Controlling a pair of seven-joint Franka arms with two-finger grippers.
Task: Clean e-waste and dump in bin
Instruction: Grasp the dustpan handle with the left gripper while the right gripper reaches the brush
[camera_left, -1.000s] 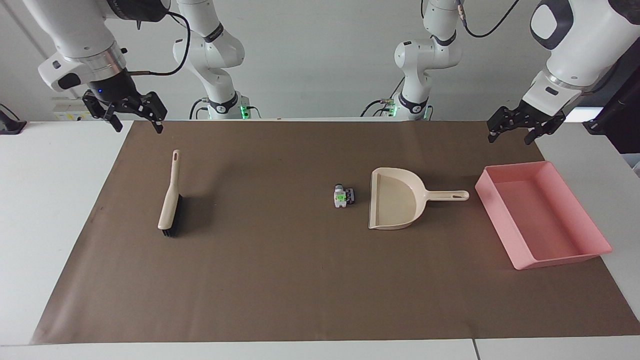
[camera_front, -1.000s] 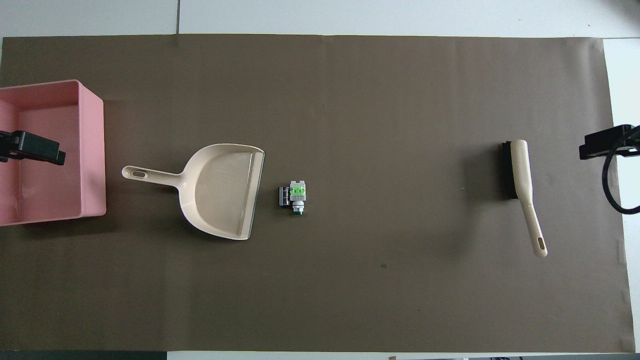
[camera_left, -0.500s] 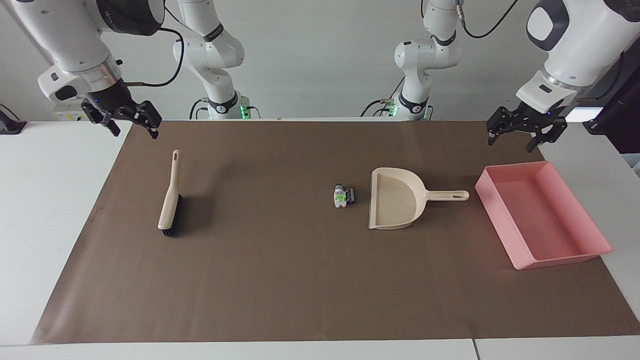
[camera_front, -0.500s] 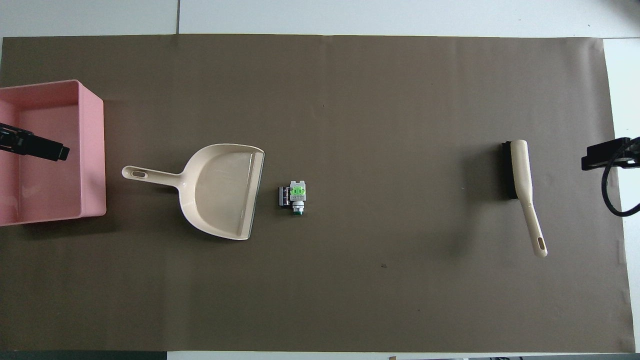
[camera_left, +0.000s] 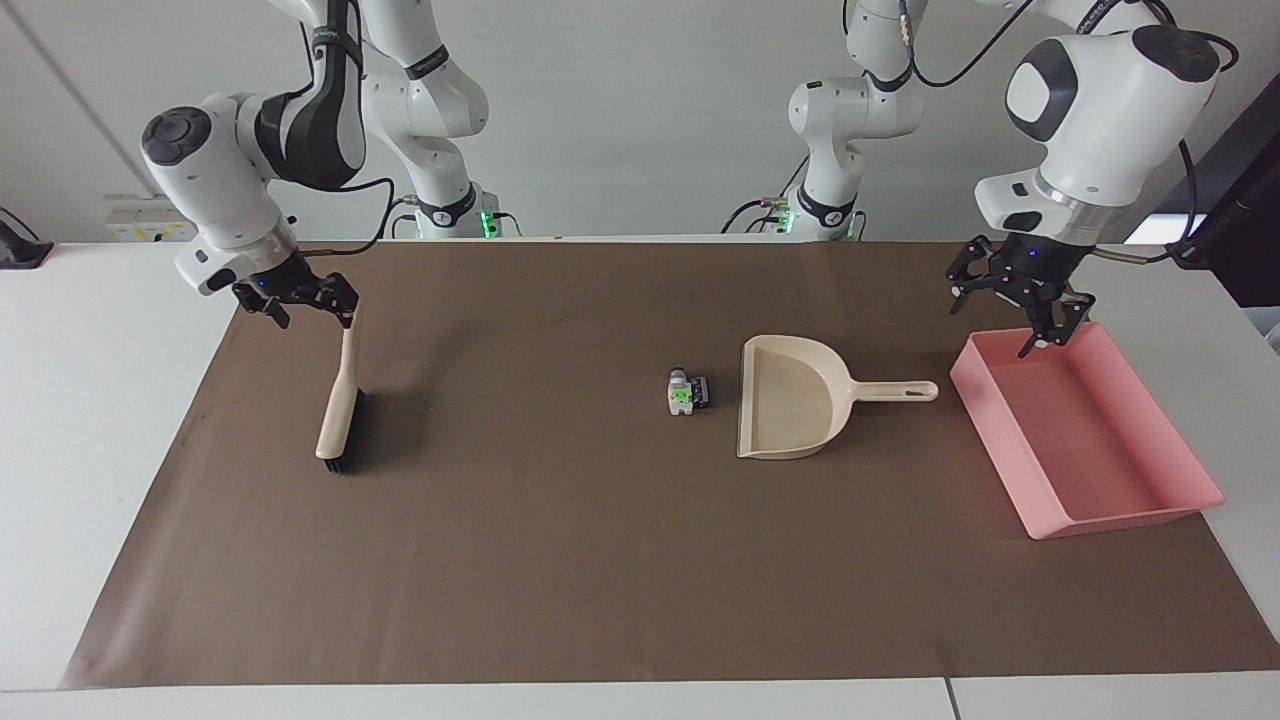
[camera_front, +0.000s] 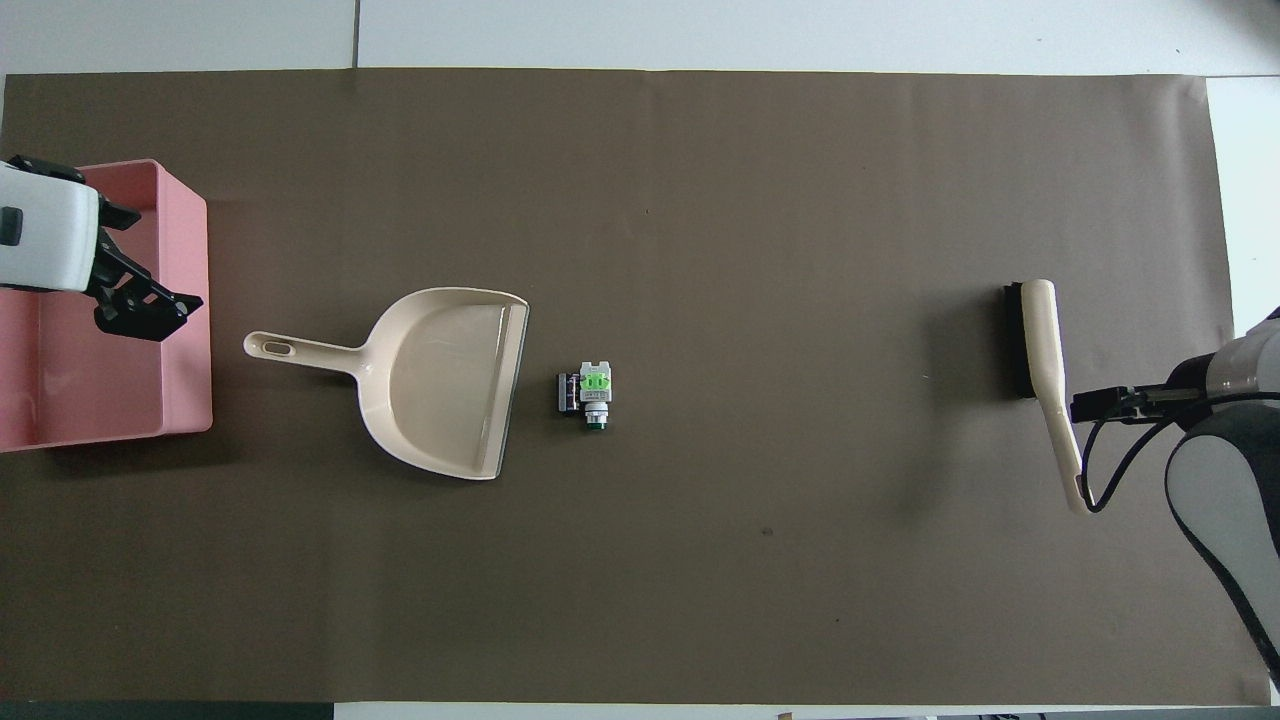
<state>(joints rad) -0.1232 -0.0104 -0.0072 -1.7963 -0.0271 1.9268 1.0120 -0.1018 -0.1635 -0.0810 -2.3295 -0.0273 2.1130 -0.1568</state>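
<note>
The e-waste (camera_left: 685, 392) (camera_front: 588, 390) lies mid-mat as a white-grey scrap with a green spot and a small black part touching it, just off the beige dustpan's (camera_left: 795, 400) (camera_front: 440, 380) open lip. The pink bin (camera_left: 995, 445) (camera_front: 188, 380) stands at the left arm's end, beside the dustpan's handle. My left gripper (camera_left: 1010, 315) (camera_front: 140, 310) hangs open high over the bin's side that is nearest the dustpan. My right gripper (camera_left: 312, 310) (camera_front: 1100, 405) is open and still well above the handle of a beige brush (camera_left: 340, 410) (camera_front: 1035, 340). It does not touch the handle.
A brown paper mat (camera_left: 560, 560) covers most of the white table. The brush lies toward the right arm's end with its black bristles on the mat. Bare mat stretches between the brush and the e-waste.
Both arms have come down and inward. The right gripper dropped toward the brush's handle. The left gripper sank slightly over the bin's dustpan side. Nothing on the mat has moved.
</note>
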